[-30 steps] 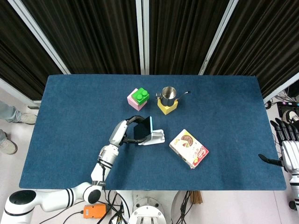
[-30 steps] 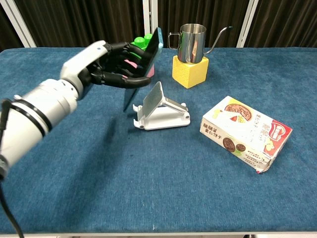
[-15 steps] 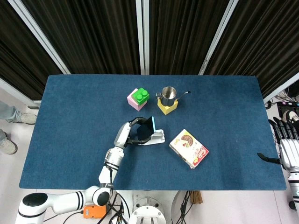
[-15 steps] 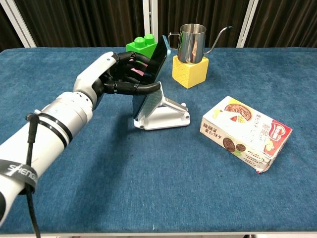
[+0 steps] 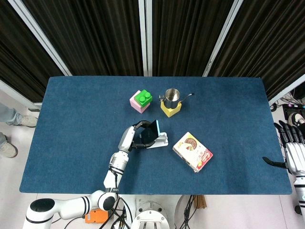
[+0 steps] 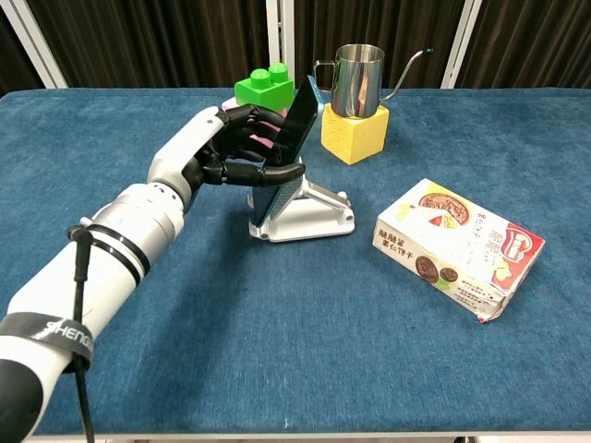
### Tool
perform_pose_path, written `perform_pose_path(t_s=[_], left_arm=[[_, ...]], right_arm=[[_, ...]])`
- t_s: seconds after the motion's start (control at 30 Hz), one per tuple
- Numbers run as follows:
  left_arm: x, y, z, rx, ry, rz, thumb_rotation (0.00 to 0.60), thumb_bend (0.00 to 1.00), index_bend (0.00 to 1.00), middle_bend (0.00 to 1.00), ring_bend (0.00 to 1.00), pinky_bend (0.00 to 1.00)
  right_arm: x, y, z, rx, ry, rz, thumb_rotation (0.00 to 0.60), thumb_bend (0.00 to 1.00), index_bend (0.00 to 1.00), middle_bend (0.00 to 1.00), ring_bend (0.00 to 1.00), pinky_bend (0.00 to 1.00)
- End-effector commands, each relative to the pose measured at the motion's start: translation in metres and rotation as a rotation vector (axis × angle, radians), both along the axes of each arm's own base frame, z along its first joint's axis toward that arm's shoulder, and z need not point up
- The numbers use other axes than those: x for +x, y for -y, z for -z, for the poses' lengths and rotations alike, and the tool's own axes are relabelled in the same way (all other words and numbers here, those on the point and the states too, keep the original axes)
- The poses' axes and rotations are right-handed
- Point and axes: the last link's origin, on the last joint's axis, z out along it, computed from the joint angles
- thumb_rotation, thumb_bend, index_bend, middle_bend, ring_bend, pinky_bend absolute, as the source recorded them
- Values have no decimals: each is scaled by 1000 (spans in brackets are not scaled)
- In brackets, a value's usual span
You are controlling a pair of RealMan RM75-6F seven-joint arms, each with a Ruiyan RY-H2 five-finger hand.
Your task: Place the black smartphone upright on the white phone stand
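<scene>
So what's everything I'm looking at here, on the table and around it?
table: one, blue cloth top, fills the middle of both views
smartphone: one, black with a light blue edge, tilted against the stand
phone stand: one, white, mid-table
toy brick: one, green on a pink block, behind the phone
steel jug: one, silver with a thin spout, on the yellow block
yellow block: one, right of the brick
snack box: one, white with biscuit pictures, lying right of the stand
curtains: black, behind the table
left hand: white and black, fingers around the phone
right hand: off the table's right edge, fingers spread, holding nothing
</scene>
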Motion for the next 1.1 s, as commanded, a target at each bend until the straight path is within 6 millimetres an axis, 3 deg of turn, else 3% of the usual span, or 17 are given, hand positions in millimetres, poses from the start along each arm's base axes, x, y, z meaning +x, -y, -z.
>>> perform_pose_path(t_s=[0.03,0.2,0.33,0.43,0.83,1.0,1.1], left_arm=[[-1,0,2,1,-4,0,600,234,511,567,384,236],[-2,1,6,0,-21,6,600,229,509,566,380,232],[-3,2,8,-6,-28,7,600,208,485,540,358,173],[-4,2,8,-8,-31,10,600,187,431,492,314,105],[-2,2,7,-4,-49,44,600,153,155,220,77,42],[-2,2,5,-8,-64,58,600,153,131,195,50,25],[-3,5,2,-10,-101,97,600,149,56,134,5,6]], right_arm=[[0,0,0,-1,0,1,600,61,0,62,0,55],[-1,0,0,0,1,2,600,60,0,62,0,55],[-1,0,1,0,3,2,600,60,0,62,0,55],[-3,0,0,-1,6,7,600,61,0,62,0,55],[-4,2,1,-2,12,10,600,60,0,62,0,55],[-5,2,1,-7,14,8,600,60,0,62,0,55],[-5,2,0,-8,14,8,600,61,0,62,0,55]])
